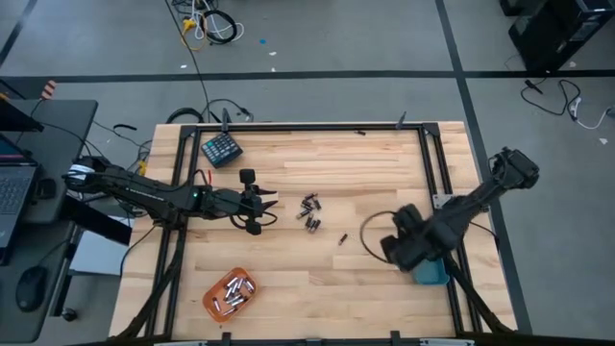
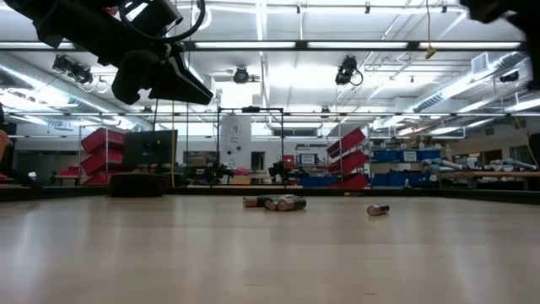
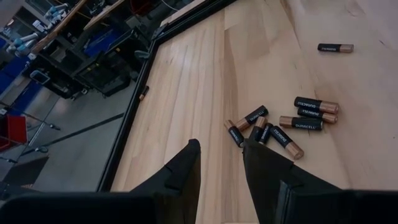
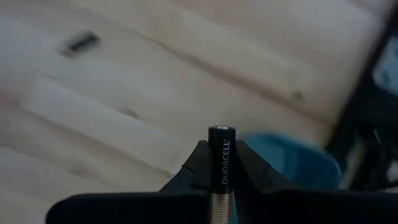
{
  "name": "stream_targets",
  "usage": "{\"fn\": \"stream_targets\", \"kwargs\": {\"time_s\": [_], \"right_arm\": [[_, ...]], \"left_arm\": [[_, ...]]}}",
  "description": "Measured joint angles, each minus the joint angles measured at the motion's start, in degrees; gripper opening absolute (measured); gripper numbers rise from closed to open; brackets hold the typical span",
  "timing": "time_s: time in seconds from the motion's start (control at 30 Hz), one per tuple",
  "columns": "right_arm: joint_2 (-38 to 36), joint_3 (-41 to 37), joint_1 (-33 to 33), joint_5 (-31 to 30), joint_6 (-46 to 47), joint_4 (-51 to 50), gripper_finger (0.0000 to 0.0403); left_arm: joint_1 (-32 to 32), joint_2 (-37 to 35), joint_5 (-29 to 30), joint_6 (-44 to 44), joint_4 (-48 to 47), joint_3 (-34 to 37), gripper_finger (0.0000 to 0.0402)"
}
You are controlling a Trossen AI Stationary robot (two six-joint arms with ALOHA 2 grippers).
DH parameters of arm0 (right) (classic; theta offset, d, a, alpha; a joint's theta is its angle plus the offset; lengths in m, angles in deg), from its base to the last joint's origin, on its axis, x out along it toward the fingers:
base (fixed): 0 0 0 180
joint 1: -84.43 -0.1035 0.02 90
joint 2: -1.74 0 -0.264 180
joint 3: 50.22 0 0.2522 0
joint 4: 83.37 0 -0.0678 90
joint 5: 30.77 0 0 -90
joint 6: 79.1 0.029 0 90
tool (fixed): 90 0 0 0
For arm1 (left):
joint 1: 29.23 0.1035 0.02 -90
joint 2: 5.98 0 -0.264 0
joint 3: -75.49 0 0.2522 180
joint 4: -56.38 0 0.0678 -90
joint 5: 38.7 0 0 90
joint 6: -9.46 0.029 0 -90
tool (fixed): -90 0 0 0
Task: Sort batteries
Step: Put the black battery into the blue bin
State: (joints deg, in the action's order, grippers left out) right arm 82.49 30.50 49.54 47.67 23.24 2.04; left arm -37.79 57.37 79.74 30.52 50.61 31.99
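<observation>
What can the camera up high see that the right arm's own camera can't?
Only the high view shows the orange tray with batteries in it, the keypad block, the left gripper, open and empty, and the loose battery pile. Only the right wrist view shows the battery clamped upright in the right gripper. Both show the wooden table and the blue tray.
</observation>
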Motion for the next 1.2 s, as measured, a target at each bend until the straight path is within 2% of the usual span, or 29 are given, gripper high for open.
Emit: {"fn": "stream_targets", "kwargs": {"time_s": [0.23, 0.33, 0.53, 0.63, 0.77, 1.0, 1.1, 1.2], "right_arm": [[-0.23, -4.66, -8.71, 5.24, 16.97, -0.04, 0.0025], [-0.26, -5.47, -10.63, 5.46, 21.66, -0.57, 0.0048], [-0.26, -7.0, -11.63, 5.79, 24.81, -0.42, 0.0119], [-0.26, -7.08, -11.61, 5.47, 24.84, -0.44, 0.0132], [-0.26, -7.08, -10.96, 0.05, 24.84, 0.76, 0.0133], [-0.26, -7.08, -5.6, -6.43, 12.27, 6.56, 0.0132], [-0.26, -7.08, -1.67, -10.0, 2.02, 12.55, 0.013], [-0.25, -7.08, 2.77, -11.62, -12.91, 21.29, 0.0128]], "left_arm": [[0.0, 0.0, 0.0, 0.88, 0.0, 0.0, 0.0119], [0.0, 0.0, 0.0, 1.03, 0.0, 0.0, 0.0119], [0.0, 0.0, 0.0, 1.01, 0.0, 0.0, 0.0119], [-0.02, 0.0, 0.0, 1.01, 0.0, 0.0, 0.0119], [-0.02, 0.0, 0.0, 0.99, 0.01, 0.01, 0.0119], [-0.02, 0.02, 0.0, 0.98, 0.68, 0.02, 0.0119], [-0.02, 0.02, 0.0, 0.77, 1.26, 0.02, 0.0119], [0.0, 0.02, 0.0, 0.38, 1.25, 0.02, 0.0119]]}}
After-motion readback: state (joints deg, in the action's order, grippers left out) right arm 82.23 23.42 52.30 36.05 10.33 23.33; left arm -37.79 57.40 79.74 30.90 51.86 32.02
